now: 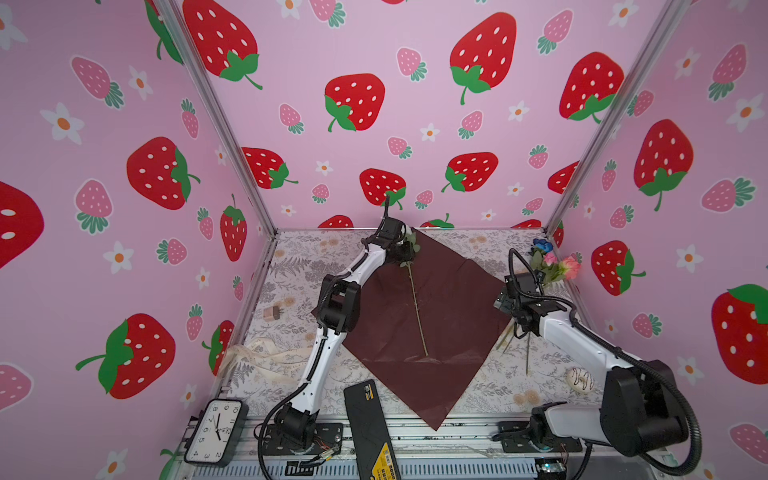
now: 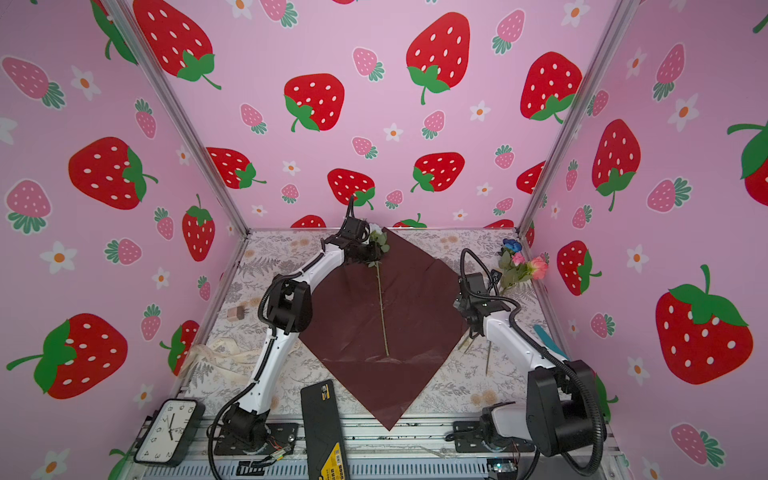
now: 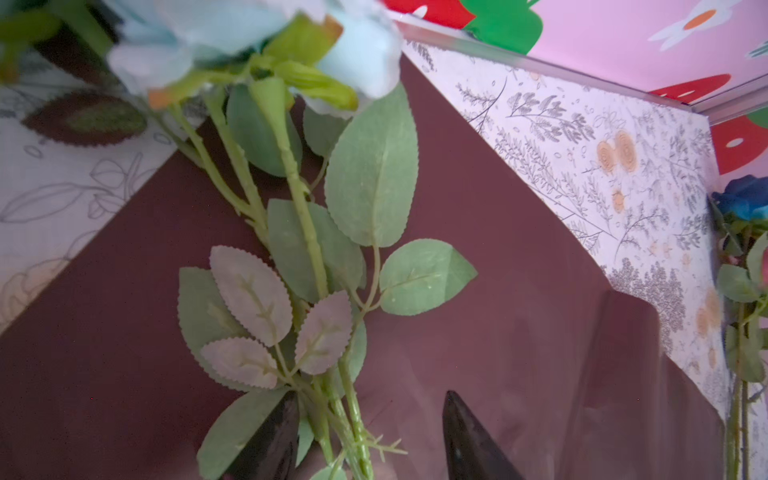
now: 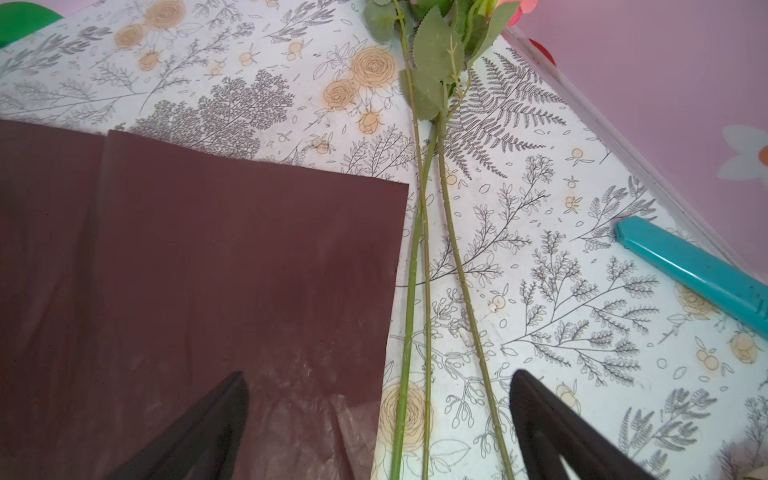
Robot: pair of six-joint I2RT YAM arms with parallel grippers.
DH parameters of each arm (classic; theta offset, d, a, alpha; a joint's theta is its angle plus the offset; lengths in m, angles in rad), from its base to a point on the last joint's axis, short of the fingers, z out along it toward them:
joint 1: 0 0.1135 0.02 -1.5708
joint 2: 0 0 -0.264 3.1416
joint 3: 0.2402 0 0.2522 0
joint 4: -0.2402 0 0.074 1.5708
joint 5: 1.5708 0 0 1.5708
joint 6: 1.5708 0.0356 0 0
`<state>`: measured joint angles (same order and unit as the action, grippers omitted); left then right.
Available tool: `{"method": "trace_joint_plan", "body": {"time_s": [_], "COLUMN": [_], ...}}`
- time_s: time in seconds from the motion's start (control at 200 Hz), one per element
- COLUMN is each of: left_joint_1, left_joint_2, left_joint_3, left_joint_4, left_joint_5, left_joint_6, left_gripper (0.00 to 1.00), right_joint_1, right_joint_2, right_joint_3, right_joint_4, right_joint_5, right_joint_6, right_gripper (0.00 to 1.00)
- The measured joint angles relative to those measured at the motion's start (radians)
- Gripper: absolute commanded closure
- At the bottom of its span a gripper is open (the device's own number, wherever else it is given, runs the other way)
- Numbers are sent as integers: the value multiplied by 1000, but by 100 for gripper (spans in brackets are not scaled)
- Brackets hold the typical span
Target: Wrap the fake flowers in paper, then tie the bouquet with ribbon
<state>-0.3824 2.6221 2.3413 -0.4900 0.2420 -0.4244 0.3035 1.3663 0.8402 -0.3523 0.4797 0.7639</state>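
The dark red wrapping paper (image 1: 449,316) (image 2: 415,316) lies flat as a diamond on the table. One flower of the bouquet rests on it, its thin green stem (image 1: 417,307) (image 2: 381,307) running down the middle. Its pale blue-white bloom (image 3: 187,37) lies at the paper's far corner. My left gripper (image 1: 405,251) (image 3: 370,395) stands open there, with the leafy stem between the jaws, close to one finger. My right gripper (image 1: 503,301) (image 4: 379,374) is open above three bare stems (image 4: 419,249) beside the paper's right edge. Their pink-coral bloom (image 1: 569,266) and dark blue bloom (image 1: 542,245) lie in the far right corner.
A cream ribbon (image 1: 266,357) lies at the left edge, with a small brown block (image 1: 272,312) behind it. A clock (image 1: 214,432) and a black case (image 1: 370,428) sit at the front. A doughnut-like piece (image 1: 580,379) and a teal tool (image 4: 690,266) lie at the right.
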Motion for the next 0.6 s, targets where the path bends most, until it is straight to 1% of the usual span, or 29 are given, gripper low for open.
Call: {"method": "trace_joint_plan", "body": {"time_s": [0.14, 0.2, 0.27, 0.315, 0.375, 0.44, 0.525, 0.6], "left_joint_1": [6, 8, 11, 11, 11, 11, 11, 11], "left_joint_2": [-114, -180, -268, -340, -433, -532, -673, -776], "left_joint_3": [-167, -233, -304, -362, -442, -536, -688, -815], "left_joint_4": [22, 29, 48, 66, 92, 128, 175, 202], "left_joint_5": [-25, -42, -60, -71, -90, -109, -131, -148], "left_joint_6": [-6, -5, 1, 9, 12, 18, 22, 21], "left_gripper": [38, 31, 21, 16, 7, 0, 1, 1], "right_joint_1": [-34, -45, -58, -69, -87, -130, -206, -279], "right_joint_2": [110, 162, 231, 255, 254, 219, 171, 150], "right_joint_3": [137, 189, 249, 258, 235, 188, 155, 160], "right_joint_4": [-66, -96, -136, -133, -114, -80, -48, -8], "right_joint_5": [1, 14, 27, 21, -10, -65, -117, -157], "right_joint_6": [-3, -11, -33, -54, -82, -108, -124, -144], "right_gripper": [0, 0, 0, 0, 0, 0, 0, 7]}}
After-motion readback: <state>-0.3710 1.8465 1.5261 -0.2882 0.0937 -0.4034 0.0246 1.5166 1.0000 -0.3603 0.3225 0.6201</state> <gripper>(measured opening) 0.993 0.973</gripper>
